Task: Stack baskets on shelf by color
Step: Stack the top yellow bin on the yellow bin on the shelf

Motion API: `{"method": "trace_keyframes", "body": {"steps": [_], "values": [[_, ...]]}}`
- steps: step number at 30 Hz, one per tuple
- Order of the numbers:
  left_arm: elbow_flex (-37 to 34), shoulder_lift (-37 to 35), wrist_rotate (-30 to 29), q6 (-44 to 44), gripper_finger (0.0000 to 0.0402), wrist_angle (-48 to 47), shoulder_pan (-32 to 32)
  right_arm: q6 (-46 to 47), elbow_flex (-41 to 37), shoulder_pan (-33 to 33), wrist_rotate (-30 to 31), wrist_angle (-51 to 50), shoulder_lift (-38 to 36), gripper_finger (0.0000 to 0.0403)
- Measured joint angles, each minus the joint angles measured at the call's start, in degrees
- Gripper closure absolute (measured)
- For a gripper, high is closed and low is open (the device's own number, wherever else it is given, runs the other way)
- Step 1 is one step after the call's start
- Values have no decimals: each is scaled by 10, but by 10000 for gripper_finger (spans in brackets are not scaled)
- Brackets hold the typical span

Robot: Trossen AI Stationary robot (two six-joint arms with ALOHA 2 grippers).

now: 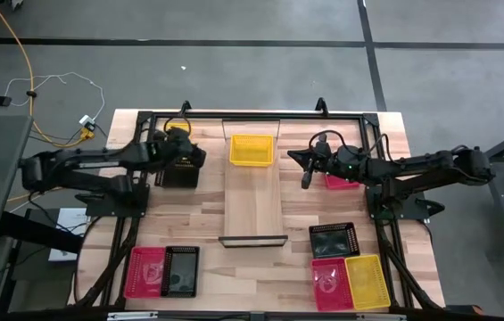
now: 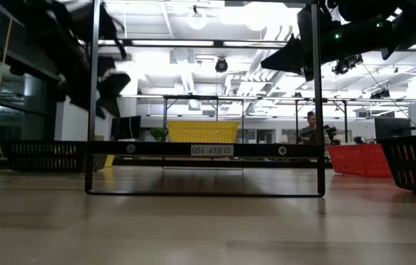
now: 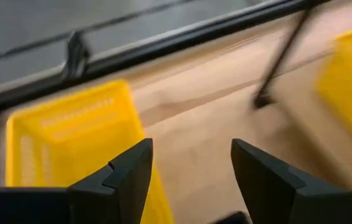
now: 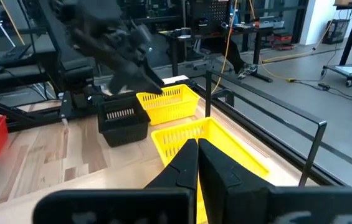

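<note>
A yellow basket (image 1: 252, 150) sits on the far end of the pale shelf plank (image 1: 253, 209); it also shows in the low view (image 2: 202, 131). My left gripper (image 1: 200, 159) hovers open and empty above a black basket (image 1: 180, 171) and a second yellow basket (image 3: 70, 143) at the table's far left. My right gripper (image 1: 301, 165) is shut and empty, raised just to the right of the shelf's yellow basket (image 4: 207, 143). A red basket (image 1: 342, 181) lies under the right arm.
At the near left lie a red basket (image 1: 144, 272) and a black one (image 1: 181, 270). At the near right lie a black basket (image 1: 334, 239), a red one (image 1: 329, 283) and a yellow one (image 1: 367, 281). The shelf's dark end bar (image 2: 204, 149) stands at its near end.
</note>
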Motion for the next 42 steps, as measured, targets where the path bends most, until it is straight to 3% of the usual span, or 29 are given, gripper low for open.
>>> {"method": "trace_keyframes", "body": {"steps": [8, 23, 27, 35, 42], "values": [[0, 112, -12, -46, 196, 48, 47, 18, 0, 0, 0, 0, 0, 402], [0, 221, -2, -65, 207, 90, 107, 20, 0, 0, 0, -2, 0, 402], [0, 234, -5, -65, 246, 100, 108, 20, 0, 0, 0, -4, 2, 402], [0, 228, -23, -41, 389, 113, 108, 28, 0, 0, 0, -4, 4, 402], [15, 160, -27, 34, 399, 118, 108, 28, 0, 0, 0, -5, 4, 402]]}}
